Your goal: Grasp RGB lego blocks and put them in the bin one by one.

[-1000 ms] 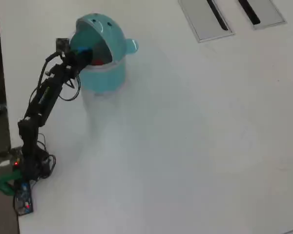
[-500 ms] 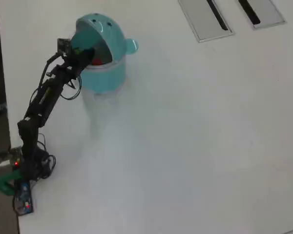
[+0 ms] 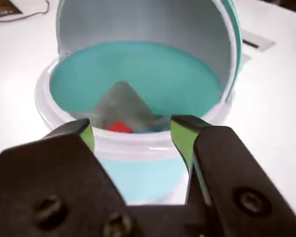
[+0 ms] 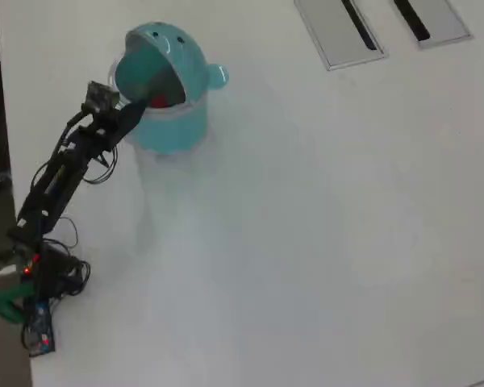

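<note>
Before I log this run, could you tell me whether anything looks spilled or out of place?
Nothing stands out: the bin stands upright, lid tipped open, a red block inside, and the open gripper is empty.

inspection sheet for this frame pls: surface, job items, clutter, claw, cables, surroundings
Surface: white table, mostly bare apart from the bin and arm.
Job's things: teal bin with its lid tipped up; red block lies inside; other blocks not made out.
Clutter: a dark printed item and a cable on the table, far left in the wrist view.
Claw: claw open, nothing between the jaws, just outside the bin rim in the wrist view.
Cables: thin wires loop along the arm; more coil at the base.
Surroundings: two grey slotted panels in the table's far edge; dark floor at left.
</note>
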Robot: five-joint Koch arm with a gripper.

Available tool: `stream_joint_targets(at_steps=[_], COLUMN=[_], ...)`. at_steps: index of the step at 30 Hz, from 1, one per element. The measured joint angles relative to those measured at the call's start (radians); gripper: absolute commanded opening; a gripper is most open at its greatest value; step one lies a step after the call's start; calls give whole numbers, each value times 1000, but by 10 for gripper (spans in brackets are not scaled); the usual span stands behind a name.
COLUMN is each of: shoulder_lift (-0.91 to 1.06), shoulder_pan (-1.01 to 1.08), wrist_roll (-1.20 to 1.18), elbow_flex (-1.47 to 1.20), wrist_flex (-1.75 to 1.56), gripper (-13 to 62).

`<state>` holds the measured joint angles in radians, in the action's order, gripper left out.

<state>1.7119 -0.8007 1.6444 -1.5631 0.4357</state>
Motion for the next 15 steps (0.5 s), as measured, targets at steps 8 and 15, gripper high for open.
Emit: stream_joint_targets(at_steps=[8, 15], shoulder_lift=[112, 166], shoulder_pan=[31, 44], wrist_roll=[-46, -72], elbow_flex=[-69, -69], wrist_flex=[-71, -71], gripper=[286, 286])
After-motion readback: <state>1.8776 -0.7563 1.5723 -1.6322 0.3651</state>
